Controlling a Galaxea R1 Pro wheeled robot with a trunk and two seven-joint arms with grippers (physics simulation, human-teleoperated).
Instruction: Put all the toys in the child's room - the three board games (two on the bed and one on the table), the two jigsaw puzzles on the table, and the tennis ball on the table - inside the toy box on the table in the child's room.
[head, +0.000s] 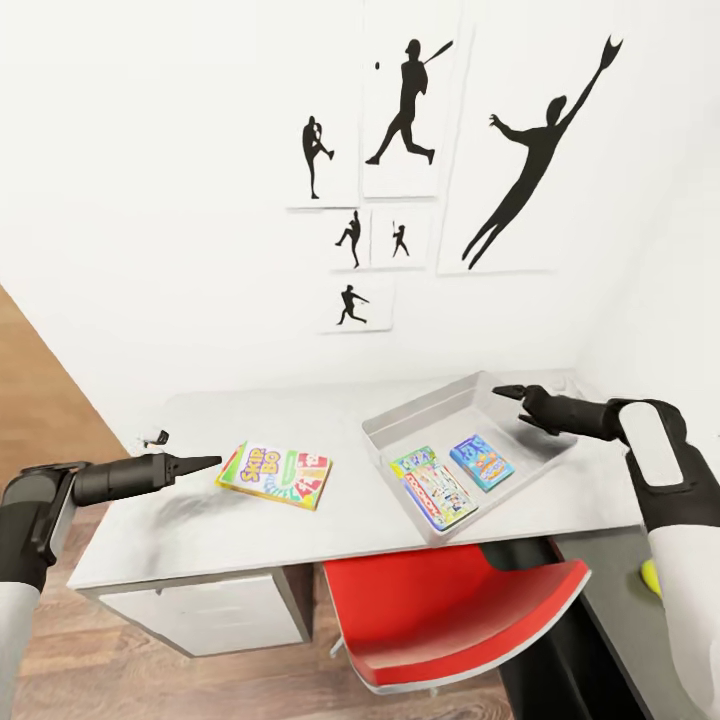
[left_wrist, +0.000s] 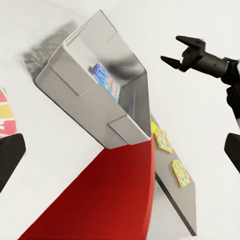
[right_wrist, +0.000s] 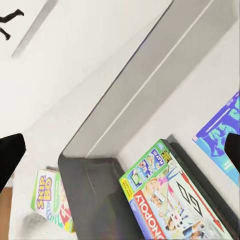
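Observation:
The light grey toy box (head: 398, 470) stands on the table (head: 190, 530) at right of middle. Two board games lie inside it: a Monopoly box (head: 435, 488) and a blue one (head: 482, 461). A third board game, yellow-green-red Skip-Bo (head: 275, 475), lies flat on the table left of the box. My left gripper (head: 207, 463) hovers open just left of Skip-Bo, holding nothing. My right gripper (head: 505, 393) hangs open and empty over the box's far rim, its spread fingers (left_wrist: 165, 60) clear in the left wrist view. Two jigsaw puzzles (left_wrist: 162, 140) (left_wrist: 181, 172) lie on the grey side table at the right. The tennis ball (head: 650, 577) sits at the far right.
A red chair (head: 450, 620) is tucked under the table's front edge below the toy box. A white drawer unit (head: 200, 615) sits under the table's left end. A white wall with black silhouette posters (head: 400, 120) backs the table. Wooden floor (head: 40, 400) lies left.

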